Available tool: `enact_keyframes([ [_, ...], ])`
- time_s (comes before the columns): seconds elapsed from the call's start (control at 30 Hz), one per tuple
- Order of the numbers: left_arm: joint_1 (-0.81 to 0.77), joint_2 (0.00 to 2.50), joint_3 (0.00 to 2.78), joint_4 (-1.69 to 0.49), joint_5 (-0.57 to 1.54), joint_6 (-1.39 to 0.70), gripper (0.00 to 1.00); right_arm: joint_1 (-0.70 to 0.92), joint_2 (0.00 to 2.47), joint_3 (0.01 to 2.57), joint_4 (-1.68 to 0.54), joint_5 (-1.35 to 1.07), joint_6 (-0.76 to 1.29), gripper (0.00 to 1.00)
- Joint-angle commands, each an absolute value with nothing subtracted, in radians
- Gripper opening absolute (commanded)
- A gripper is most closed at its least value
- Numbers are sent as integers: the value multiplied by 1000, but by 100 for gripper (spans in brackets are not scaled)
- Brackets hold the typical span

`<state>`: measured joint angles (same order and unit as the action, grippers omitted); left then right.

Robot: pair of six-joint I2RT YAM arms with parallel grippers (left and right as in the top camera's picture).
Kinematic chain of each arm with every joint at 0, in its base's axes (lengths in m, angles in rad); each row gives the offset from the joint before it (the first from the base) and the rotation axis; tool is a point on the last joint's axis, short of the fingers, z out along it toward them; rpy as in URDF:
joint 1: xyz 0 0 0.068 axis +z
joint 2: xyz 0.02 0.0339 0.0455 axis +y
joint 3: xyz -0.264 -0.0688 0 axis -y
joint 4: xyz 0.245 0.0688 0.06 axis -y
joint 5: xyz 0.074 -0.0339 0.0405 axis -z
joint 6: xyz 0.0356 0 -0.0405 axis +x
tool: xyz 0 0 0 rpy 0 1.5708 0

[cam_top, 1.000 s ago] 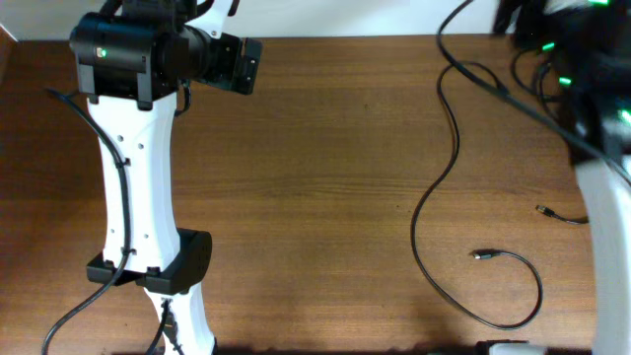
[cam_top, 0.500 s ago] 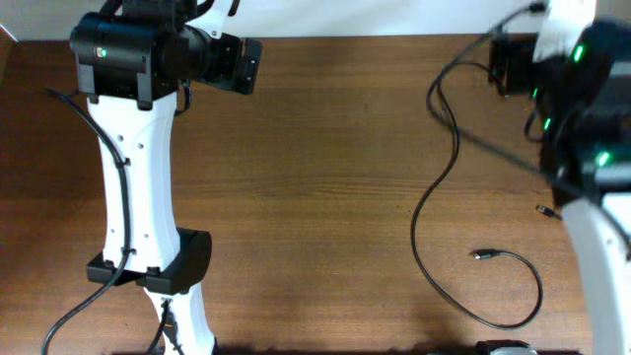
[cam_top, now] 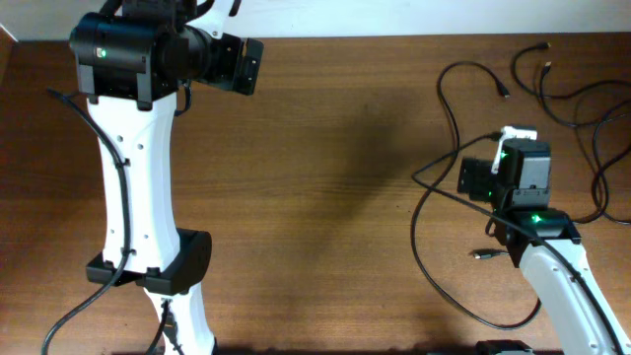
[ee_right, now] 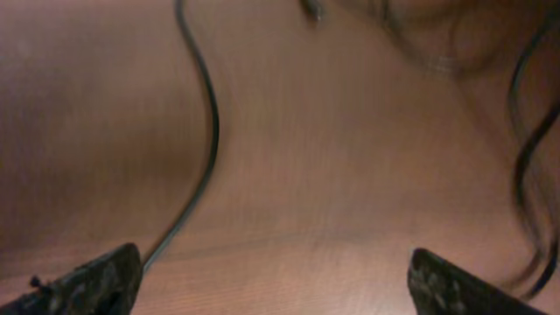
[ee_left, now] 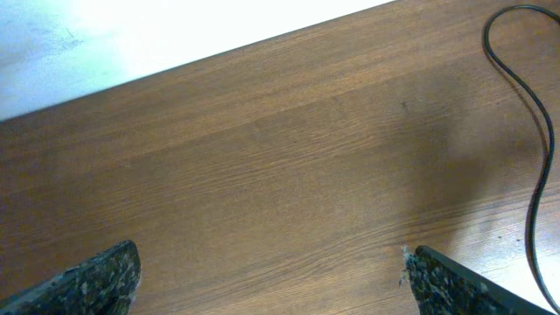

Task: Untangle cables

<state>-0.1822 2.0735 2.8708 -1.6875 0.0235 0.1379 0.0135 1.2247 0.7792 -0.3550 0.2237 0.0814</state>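
Several thin black cables lie on the right half of the wooden table. One long cable point(cam_top: 426, 202) runs from the back down to a loop at the front right, ending in a small plug point(cam_top: 480, 255). More loose cables point(cam_top: 562, 94) with plugs lie at the back right. My right gripper point(cam_top: 471, 177) is open and empty, hovering over the long cable, which shows in the right wrist view point(ee_right: 210, 131) ahead of the open jaws point(ee_right: 267, 280). My left gripper point(cam_top: 246, 62) is open and empty at the back left. Its wrist view point(ee_left: 271, 284) shows bare wood and a cable point(ee_left: 541, 131) far right.
The left arm's white body point(cam_top: 138, 187) and base stand over the left part of the table. The table's back edge point(ee_left: 175, 66) meets a white surface. The right arm's base point(cam_top: 562, 286) sits at the front right.
My right arm swung from the back right corner toward the front, now over the long cable. This uncovered the loose cables at the back right. The left arm has not moved.
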Motion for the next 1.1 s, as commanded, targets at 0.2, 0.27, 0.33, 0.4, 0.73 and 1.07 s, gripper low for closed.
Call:
enact_keyframes([
  [0.2, -181, 2051, 2883, -1688, 38, 151, 99, 69, 1227, 778, -761, 105, 344, 95],
  [0.27, -181, 2051, 2883, -1688, 38, 151, 99, 107, 1225, 779, -820, 105, 378, 95],
  [0.33, -181, 2051, 2883, -1688, 38, 151, 99, 158, 1210, 780, -884, 94, 394, 95],
  [0.4, -181, 2051, 2883, -1688, 38, 151, 99, 190, 1191, 780, -948, 82, 399, 96],
  [0.73, -181, 2051, 2883, -1688, 38, 151, 99, 236, 1177, 734, -1050, 11, 440, 98],
  [1.07, -181, 2051, 2883, -1688, 38, 152, 99, 236, 1168, 637, -918, -2, 506, 96],
])
